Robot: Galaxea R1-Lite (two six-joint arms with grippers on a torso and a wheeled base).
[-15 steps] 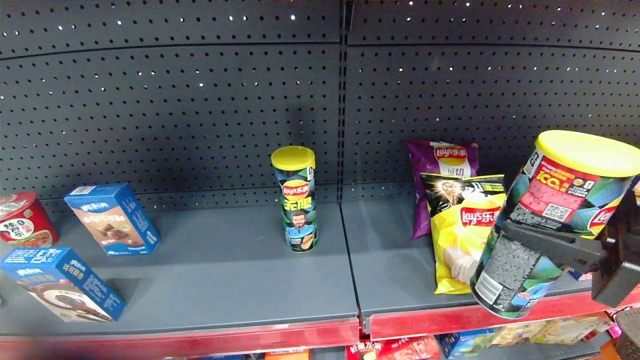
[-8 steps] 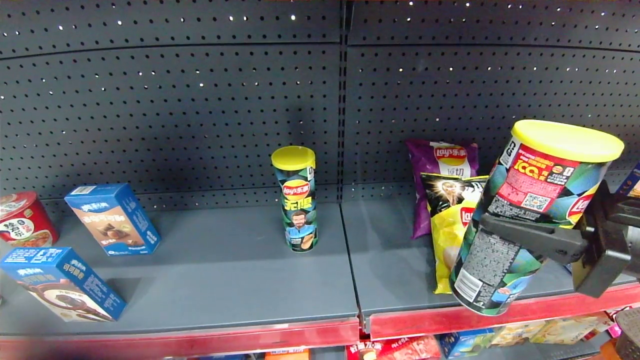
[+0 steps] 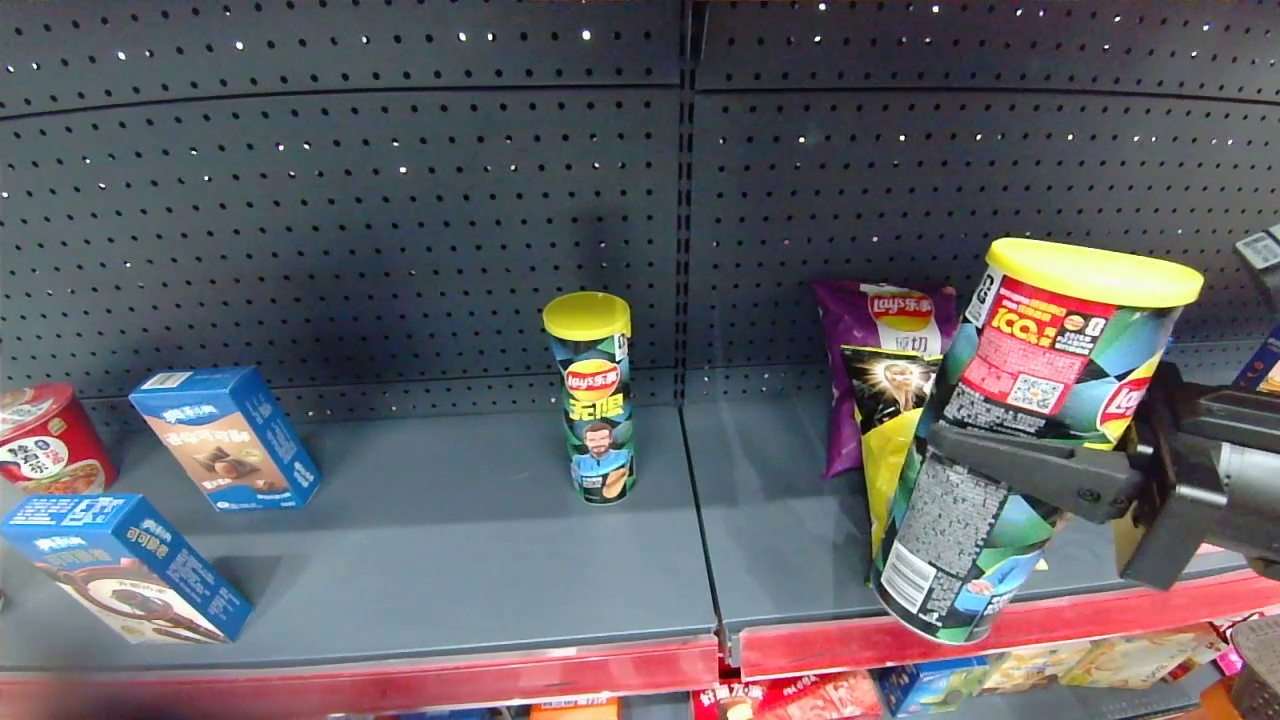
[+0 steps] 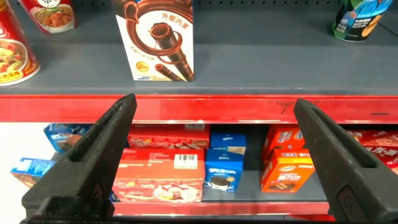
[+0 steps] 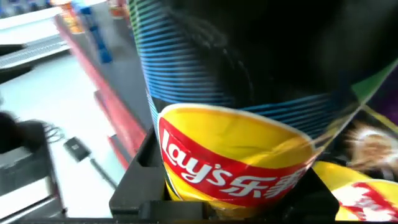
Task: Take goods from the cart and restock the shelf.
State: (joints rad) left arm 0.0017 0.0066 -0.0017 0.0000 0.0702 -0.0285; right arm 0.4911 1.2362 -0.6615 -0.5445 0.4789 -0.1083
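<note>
Right gripper point(image 3: 1030, 455): clamped around the tilted chip can point(image 3: 1060, 340).
Chip can: shifts left and higher, now covering the yellow bag point(image 3: 885, 440), over the shelf point(image 3: 450, 540) edge.
Meaning: placement approaching, nothing set down yet.
Left gripper point(image 4: 214, 104): open, empty.

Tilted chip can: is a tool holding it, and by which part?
The right tool grips the yellow-lidded chip can around its middle. The left tool is open, holding nothing.
</note>
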